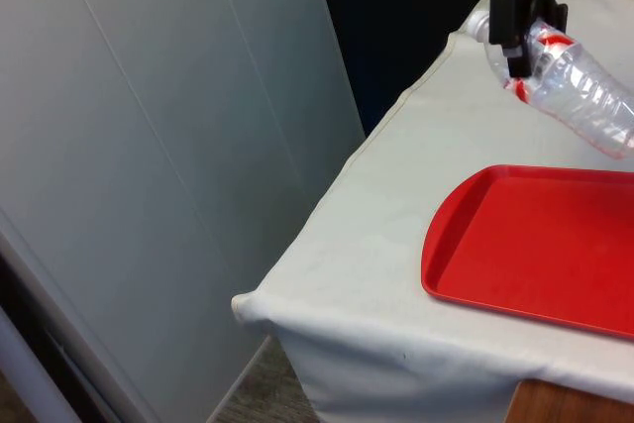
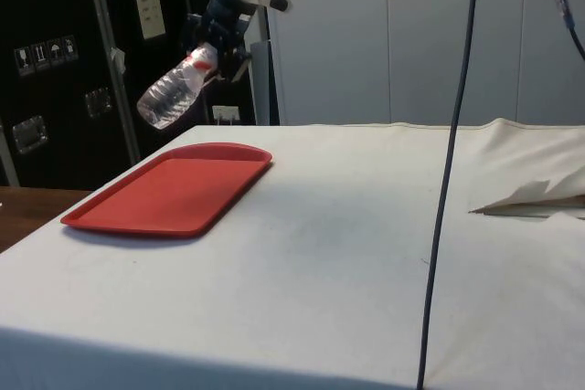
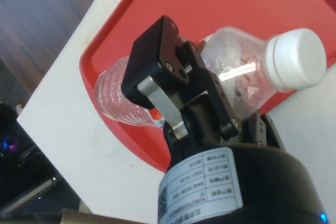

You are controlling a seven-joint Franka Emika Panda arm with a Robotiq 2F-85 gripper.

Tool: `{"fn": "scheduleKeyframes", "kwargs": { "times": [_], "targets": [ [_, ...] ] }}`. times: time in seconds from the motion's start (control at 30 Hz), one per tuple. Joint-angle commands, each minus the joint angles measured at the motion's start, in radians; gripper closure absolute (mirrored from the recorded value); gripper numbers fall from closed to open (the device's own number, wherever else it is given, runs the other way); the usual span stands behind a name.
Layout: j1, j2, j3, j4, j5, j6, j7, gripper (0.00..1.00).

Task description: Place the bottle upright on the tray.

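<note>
A clear plastic bottle (image 1: 580,91) with a white cap and a red label hangs tilted in the air, its base lower than its cap. My black gripper (image 1: 517,29) is shut on the bottle near its neck. The side view has the bottle (image 2: 174,93) above the far end of the red tray (image 2: 169,194), held by the gripper (image 2: 219,38). In the wrist view the fingers (image 3: 157,85) clamp the bottle (image 3: 236,72), with its white cap (image 3: 295,59) pointing right and the tray (image 3: 220,3) beneath. The tray (image 1: 540,245) lies flat on the white cloth, bare.
The cloth-covered table (image 2: 366,226) stretches wide beside the tray. A black cable (image 2: 452,162) hangs down in front in the side view. A fold of cloth (image 2: 535,194) rises at the side view's right. The table corner (image 1: 253,304) drops off near the tray.
</note>
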Motion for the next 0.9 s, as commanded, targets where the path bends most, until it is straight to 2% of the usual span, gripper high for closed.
{"fn": "scheduleKeyframes", "kwargs": {
  "times": [0.0, 0.07, 0.1, 0.13, 0.37, 0.4, 0.43, 0.63, 0.67, 0.7, 0.87],
  "targets": [
    [0.016, 0.01, -0.02, -0.004, -0.023, 0.021, 0.024, 1.0],
    [0.017, 0.011, -0.02, -0.004, -0.035, 0.035, 0.023, 1.0],
    [0.001, 0.001, 0.0, 0.0, -0.015, 0.02, 0.0, 1.0],
    [0.017, 0.011, -0.02, -0.004, -0.039, 0.039, 0.024, 1.0],
    [0.019, 0.013, -0.022, -0.005, -0.066, 0.072, 0.023, 1.0],
    [0.003, 0.002, 0.001, 0.0, -0.049, 0.058, 0.001, 1.0],
    [0.02, 0.013, -0.022, -0.005, -0.07, 0.077, 0.022, 1.0],
    [0.024, 0.016, -0.017, -0.009, -0.085, 0.104, 0.021, 1.0],
    [0.007, 0.007, 0.002, -0.003, -0.073, 0.09, 0.001, 1.0],
    [0.025, 0.015, -0.015, -0.011, -0.086, 0.107, 0.02, 1.0],
    [0.033, 0.013, -0.002, -0.02, -0.094, 0.129, 0.018, 1.0]
  ]
}}
